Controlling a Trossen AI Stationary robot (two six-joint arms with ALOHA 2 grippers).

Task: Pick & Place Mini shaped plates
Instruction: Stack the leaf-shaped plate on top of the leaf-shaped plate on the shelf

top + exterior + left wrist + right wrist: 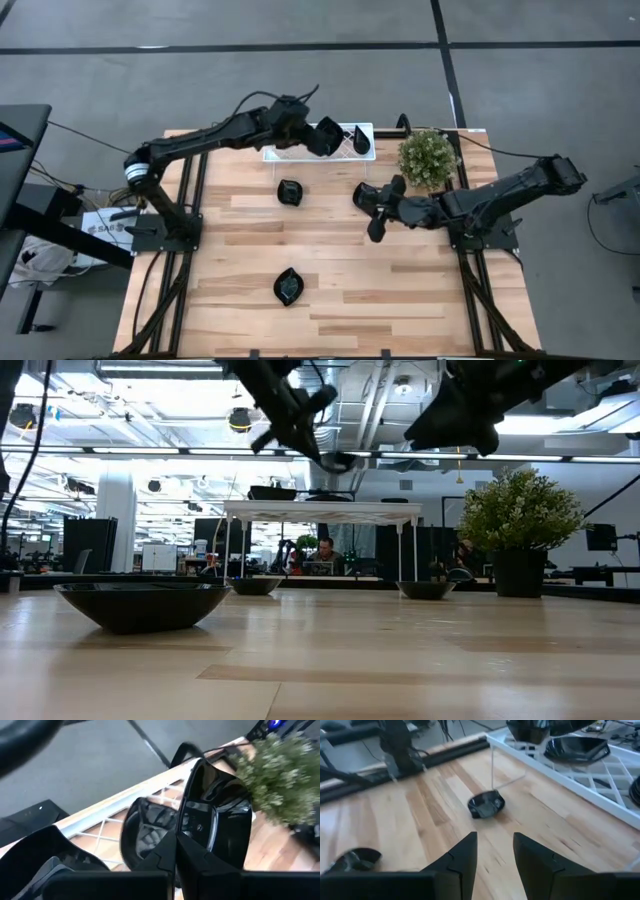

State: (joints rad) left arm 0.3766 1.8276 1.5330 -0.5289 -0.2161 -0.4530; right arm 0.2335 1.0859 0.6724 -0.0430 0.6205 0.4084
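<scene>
The left end effector (326, 137) is clenched on a mini shaped plate (215, 822) above the white tray (283, 153) at the worktop's far edge. Next it must lower and let go. The right end effector (378, 208) waits mid-worktop, released and empty.

The middle of the table (340, 270) lies open, with only three loose plates on it: two near the white lattice tray (282, 154) and one near the front edge, well apart. At the back, the tray on its thin legs stands in the middle and the potted plant (428, 157) near the right corner (the left arm hangs over the tray). The right gripper (372, 212) sits just beside the plant.
</scene>
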